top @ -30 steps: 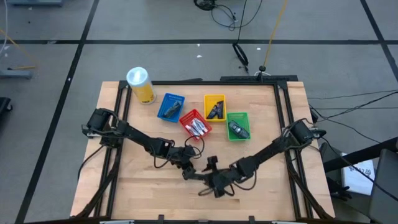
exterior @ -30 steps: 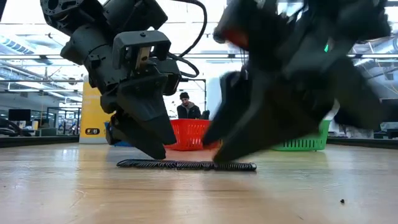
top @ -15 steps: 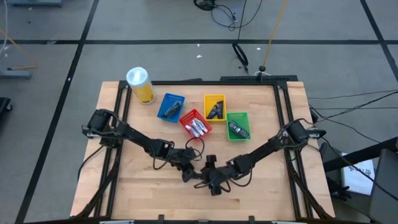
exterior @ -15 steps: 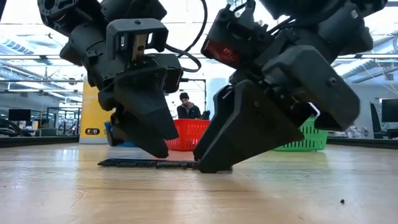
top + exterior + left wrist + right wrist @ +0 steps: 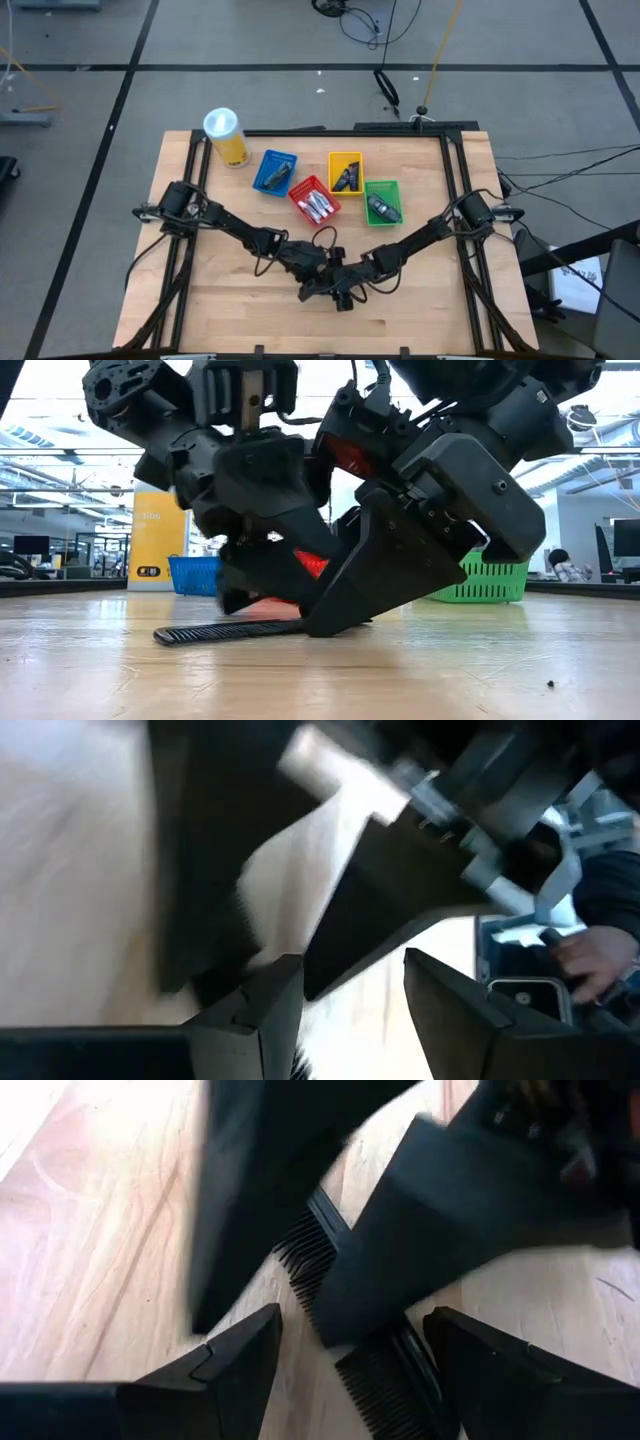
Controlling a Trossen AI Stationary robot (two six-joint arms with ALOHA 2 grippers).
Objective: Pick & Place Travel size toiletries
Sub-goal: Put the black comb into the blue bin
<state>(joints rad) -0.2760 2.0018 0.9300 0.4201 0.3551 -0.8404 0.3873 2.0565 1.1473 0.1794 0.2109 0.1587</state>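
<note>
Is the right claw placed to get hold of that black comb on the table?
Probably yes: the right claw is open, low over the comb, its fingers either side. The left claw crowds the same spot, though.

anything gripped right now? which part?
Nothing gripped, as far as shows. The black comb lies on the table; left end effector and right end effector both straddle it, open.

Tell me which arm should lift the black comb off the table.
Probably the right. The black comb lies flat on the table, and the right gripper has one finger on each side of it. The left gripper is also open but sits higher.
</note>
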